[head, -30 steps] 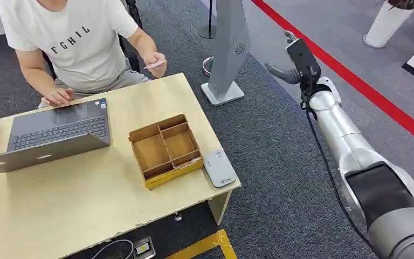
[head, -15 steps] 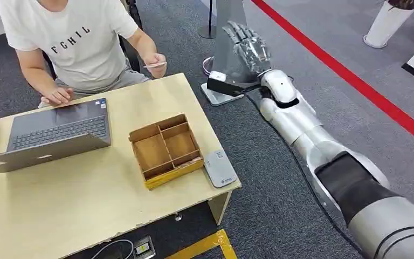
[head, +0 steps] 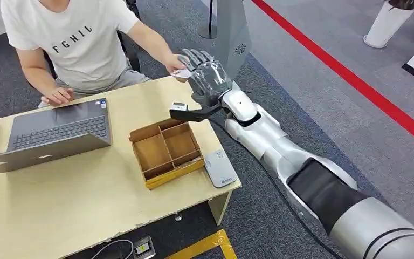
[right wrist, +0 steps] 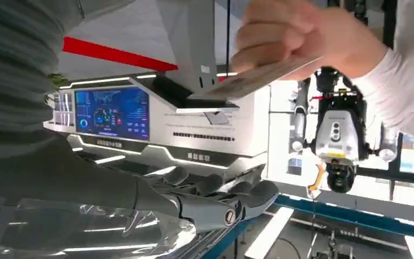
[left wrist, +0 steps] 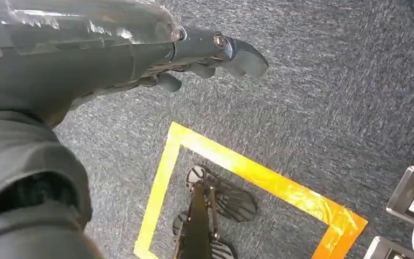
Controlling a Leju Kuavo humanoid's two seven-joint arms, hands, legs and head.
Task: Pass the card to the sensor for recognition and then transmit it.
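One small pale card [head: 181, 73] shows in the head view, pinched in the person's hand [head: 173, 63] over the table's [head: 86, 199] far edge, just beside the spread, empty fingers of the right hand [head: 207, 81] (palm raised). From the right wrist, the card [right wrist: 259, 77] hangs thin and flat, apart from those open fingers [right wrist: 248, 194]. By the left wrist camera, the left hand [left wrist: 194, 59] hangs loosely open over carpet

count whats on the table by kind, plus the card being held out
laptop: 1
wooden divided tray: 1
grey card sensor: 1
card in the person's hand, at the fingers of the right robot hand: 1
total: 4
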